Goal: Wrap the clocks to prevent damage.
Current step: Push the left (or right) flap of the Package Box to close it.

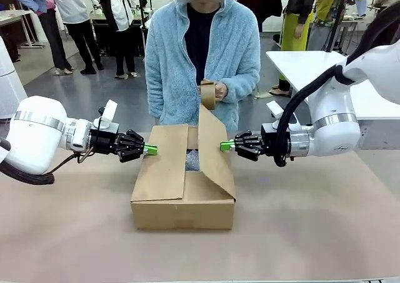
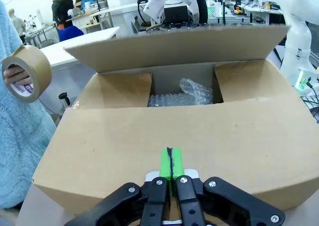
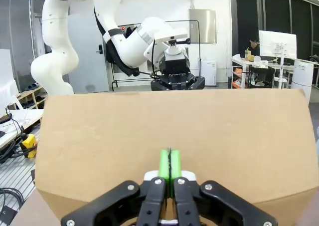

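1. Two grippers meet a brown cardboard box [image 1: 181, 205] from opposite sides. It sits on the table [image 1: 312, 233], about midway between the arms.
2. The left gripper [image 1: 150, 150] is closed, its green pads pressed together with nothing between them. Its tips touch the outer edge of the left flap [image 1: 161, 167], which lies folded almost flat over the top of the box.
3. The right gripper [image 1: 224, 146] is likewise closed and empty. Its tips rest against the outer face of the right flap [image 1: 214, 148], which stands tilted up and leans inward over the box.
4. The bubble-wrap bundle [image 2: 182, 94] lies inside the box, down on its bottom. In the left wrist view it shows whitish and translucent through the gap between the two long flaps, flanked by the two short end flaps folded inward. In the front view only a sliver of it shows in that gap.
5. A person in a light blue fleece stands at the far side, just behind the box. The person's hand [image 1: 220, 90] holds a brown tape roll [image 1: 208, 95] above the box's far end.
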Controlling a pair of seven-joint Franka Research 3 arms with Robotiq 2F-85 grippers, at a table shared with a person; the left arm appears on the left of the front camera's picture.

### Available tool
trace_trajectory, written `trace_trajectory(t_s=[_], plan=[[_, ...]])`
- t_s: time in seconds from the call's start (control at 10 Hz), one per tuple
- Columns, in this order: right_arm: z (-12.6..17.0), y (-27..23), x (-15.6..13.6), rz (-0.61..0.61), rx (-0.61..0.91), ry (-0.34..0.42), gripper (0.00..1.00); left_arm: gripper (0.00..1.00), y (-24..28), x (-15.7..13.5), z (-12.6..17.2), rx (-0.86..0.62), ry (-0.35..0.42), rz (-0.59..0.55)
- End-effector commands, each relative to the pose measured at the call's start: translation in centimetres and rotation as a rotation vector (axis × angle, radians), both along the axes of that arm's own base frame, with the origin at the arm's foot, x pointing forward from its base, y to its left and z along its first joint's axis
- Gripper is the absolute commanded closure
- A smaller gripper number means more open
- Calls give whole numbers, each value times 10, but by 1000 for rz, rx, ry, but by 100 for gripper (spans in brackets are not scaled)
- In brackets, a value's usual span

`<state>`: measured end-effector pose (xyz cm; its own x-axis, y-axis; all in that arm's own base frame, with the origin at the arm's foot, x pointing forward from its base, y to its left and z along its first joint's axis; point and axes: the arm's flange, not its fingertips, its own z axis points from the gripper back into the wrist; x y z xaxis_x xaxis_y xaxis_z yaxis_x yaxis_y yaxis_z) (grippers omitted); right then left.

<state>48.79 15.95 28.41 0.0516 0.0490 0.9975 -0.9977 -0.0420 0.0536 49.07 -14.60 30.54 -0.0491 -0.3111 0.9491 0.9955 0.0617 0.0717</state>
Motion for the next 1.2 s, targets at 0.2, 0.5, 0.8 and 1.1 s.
trace_trajectory(t_s=[0.2,0.5,0.8,1.1], plan=[[-15,11,3,-6,-23,20,99,99,-1,-1,-4,12,-21,7],[-23,-2,5,-18,-38,21,99,99,-1,-1,-4,12,-21,7],[-32,-12,2,13,-45,24,99,99,-1,-1,-4,12,-21,7],[-36,-15,0,20,-53,44,99,99,-1,-1,-4,12,-21,7]])
